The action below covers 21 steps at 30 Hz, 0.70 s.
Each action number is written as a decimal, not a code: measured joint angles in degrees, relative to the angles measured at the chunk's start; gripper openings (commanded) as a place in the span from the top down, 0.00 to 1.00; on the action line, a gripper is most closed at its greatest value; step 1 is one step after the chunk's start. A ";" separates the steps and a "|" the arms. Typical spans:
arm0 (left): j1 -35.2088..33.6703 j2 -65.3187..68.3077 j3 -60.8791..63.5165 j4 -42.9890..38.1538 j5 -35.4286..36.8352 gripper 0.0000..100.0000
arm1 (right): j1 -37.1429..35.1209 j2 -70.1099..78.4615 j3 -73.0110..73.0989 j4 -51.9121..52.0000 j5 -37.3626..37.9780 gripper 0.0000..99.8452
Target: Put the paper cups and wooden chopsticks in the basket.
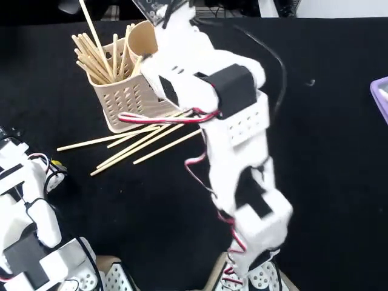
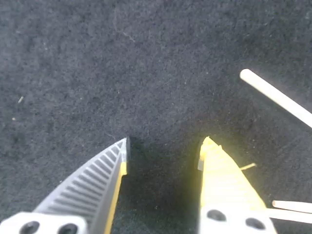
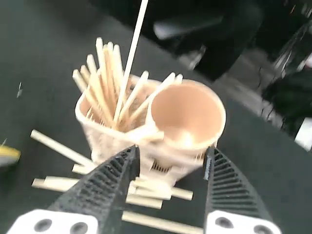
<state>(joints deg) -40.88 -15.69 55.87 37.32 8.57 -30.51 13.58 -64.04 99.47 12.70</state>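
While it hangs low at the near left corner, left pincer [image 2: 165,144]: released, jaws apart with bare black tabletop [image 2: 73,58] between them and nothing gripped.
Loose chopsticks [image 1: 139,140]: a fan of them lying flat on the tabletop just in front of the basket, toward the left half; the left wrist view shows the ends of a few [image 2: 278,97] just beside that pincer.
Basket [image 1: 130,97]: pale and perforated, upright near the far left of the tabletop.
Chopsticks in the basket [image 1: 97,57]: a bundle standing on end in its left part, one tall stick [image 1: 91,24] leaning out above the others.
Paper cup [image 1: 143,39]: inside the basket's right part, mouth open and tilted.
Right pincer [image 3: 171,150]: released, jaws partly open and holding nothing, above the basket with the cup [image 3: 187,114] beyond its tips.
Purple object [image 1: 380,94]: at the tabletop's right edge, well apart from the basket; what it is cannot be told.
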 measured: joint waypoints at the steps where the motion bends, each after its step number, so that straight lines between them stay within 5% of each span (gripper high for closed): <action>1: 0.00 0.00 0.00 0.00 0.00 0.76 | -0.62 -3.08 5.54 0.00 -0.18 0.79; 7: 0.00 0.00 0.00 0.00 0.00 0.76 | -5.71 -18.73 39.65 -9.49 -0.18 0.79; 15: 0.00 0.00 0.00 0.00 0.00 0.76 | -10.29 -30.68 88.00 -42.90 0.79 0.78; 21: 0.00 0.00 0.00 0.00 0.00 0.76 | -11.69 -28.04 106.02 -66.81 0.44 0.77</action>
<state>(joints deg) -40.88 -15.69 55.87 37.32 8.57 -42.20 -14.46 41.98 32.66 13.14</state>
